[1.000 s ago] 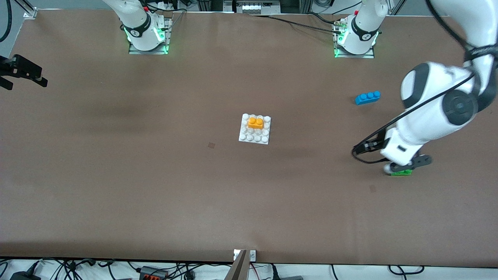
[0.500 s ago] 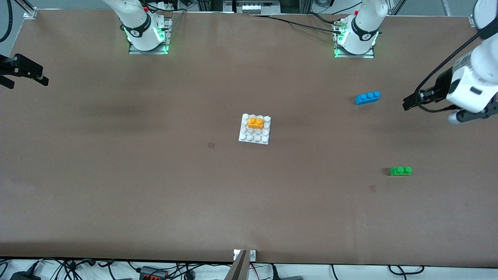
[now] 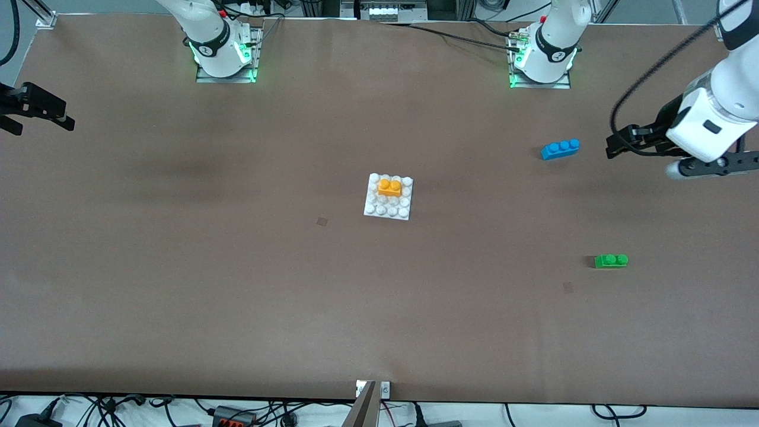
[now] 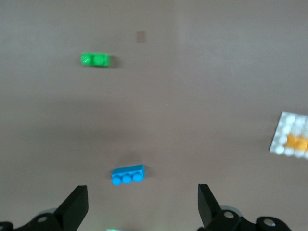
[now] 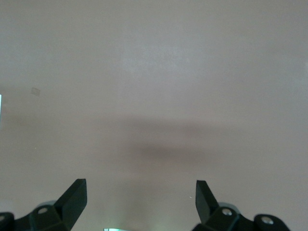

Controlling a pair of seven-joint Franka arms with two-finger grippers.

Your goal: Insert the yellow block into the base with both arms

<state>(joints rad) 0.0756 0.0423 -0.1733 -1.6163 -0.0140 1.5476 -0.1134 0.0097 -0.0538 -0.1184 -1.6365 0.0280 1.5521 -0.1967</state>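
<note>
left arm has swung up and away from the small green two-stud plastic brick (image 3: 611,260) it was high over the table near a second ago; in the last half second it only drifted a little. nothing else moved.

near to far: the green brick lies alone toward the left arm's end of the table, nearest the front camera. farther off, mid-table, the flat white square studded plastic base (image 3: 372,207) carries the small orange-yellow two-stud plastic block (image 3: 389,187), sitting on the base's studs in the part farther from the camera, looks seated. farther again, toward the left arm's end, the longer blue three-stud plastic brick (image 3: 560,149).

left gripper (image 4: 139,208) hangs over bare table beside the blue brick, jaws spread, empty. right gripper (image 5: 139,202) waits over the table edge at the right arm's end, jaws spread, empty.

risks: task looks done, so the main danger is a stray pass. if the left arm drops from here it could knock the blue brick. if the block is only half pressed, any nudge to the base could pop it loose; can't tell seating depth from above.
</note>
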